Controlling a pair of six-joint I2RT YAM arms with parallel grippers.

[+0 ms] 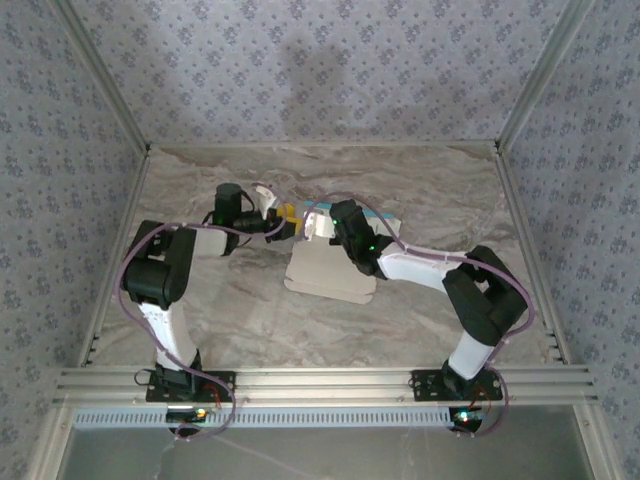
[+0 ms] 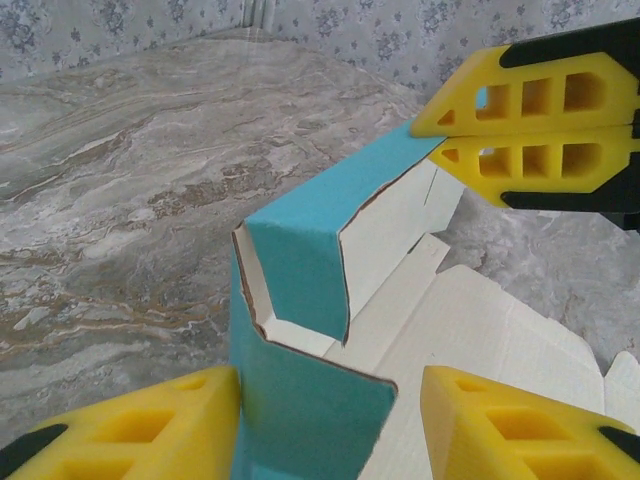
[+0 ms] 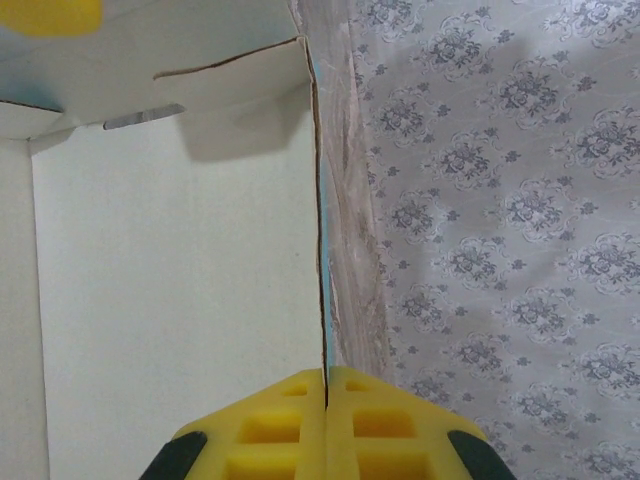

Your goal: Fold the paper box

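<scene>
The paper box [image 1: 325, 272] partly raised at the middle of the table [image 1: 200, 180], beige floor flat
My right gripper [image 3: 327, 395] is pressed together on the edge of the box's upright wall, thin cardboard pinched between the pads. My left gripper [image 2: 330, 430] stands spread astride the box's blue corner flap; the flap lies against one finger [image 2: 130, 435], the other finger stands apart from it, over the beige floor

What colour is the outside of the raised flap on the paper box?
Teal blue on the paper box flap; clearest in the left wrist view.
</scene>
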